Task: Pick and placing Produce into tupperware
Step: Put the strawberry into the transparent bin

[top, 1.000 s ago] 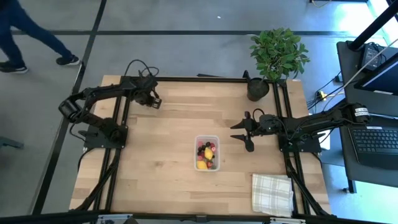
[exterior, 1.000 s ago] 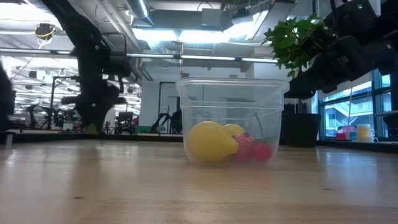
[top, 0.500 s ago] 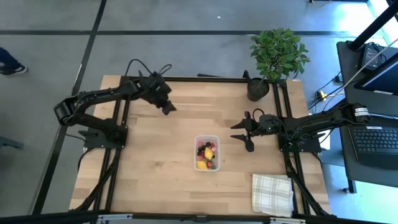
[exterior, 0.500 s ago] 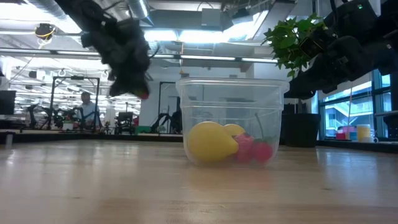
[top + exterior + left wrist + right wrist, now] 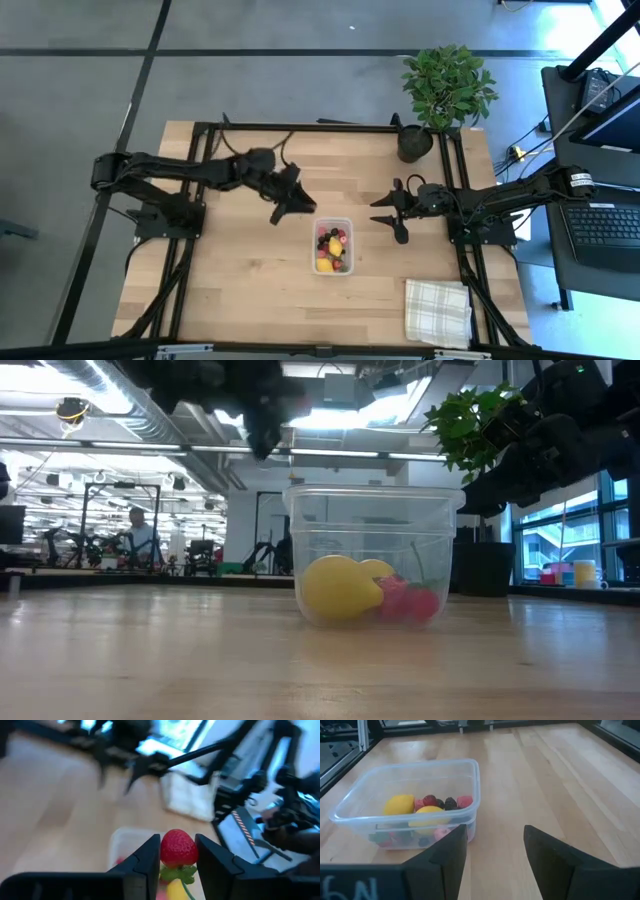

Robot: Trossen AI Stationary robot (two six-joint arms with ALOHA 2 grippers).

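Left end effector (image 5: 291, 203): reaches in over the counter (image 5: 250, 270) and hangs just beside the tub's far-left corner in the high view, above the surface.
Left grip: the left wrist view alone shows it, with two dark fingers (image 5: 150, 860) clamped on a red strawberry (image 5: 178, 848), its green leaves hanging below.
Strawberry in other views: too small to make out from above; in the low view the end effector (image 5: 262, 420) is a dark blur above the tub's left edge.
Right end effector (image 5: 392, 213): waits to the right of the tub, well clear of it, fingers spread apart with nothing between them.
Right wrist view: looks past its own open fingers (image 5: 450, 855) straight at the tub's side.
Tupperware (image 5: 333, 245): clear tub standing upright near the middle of the counter.
Produce from above (image 5: 333, 246): a packed cluster of yellow, red and dark bits inside the tub.
Produce from the right wrist (image 5: 427, 806): two yellow lemon-like pieces with red, pink and dark berries beside and beneath them.
Produce from the low view (image 5: 342, 589): one large lemon in front, a second behind it, red berries at the right.
Plant pot (image 5: 414, 143): black, at the far right corner of the counter, holding a leafy plant.
Checked cloth (image 5: 437, 311): lies flat at the near right corner.
Person (image 5: 138, 538): seen only in the low view, far off in the room.
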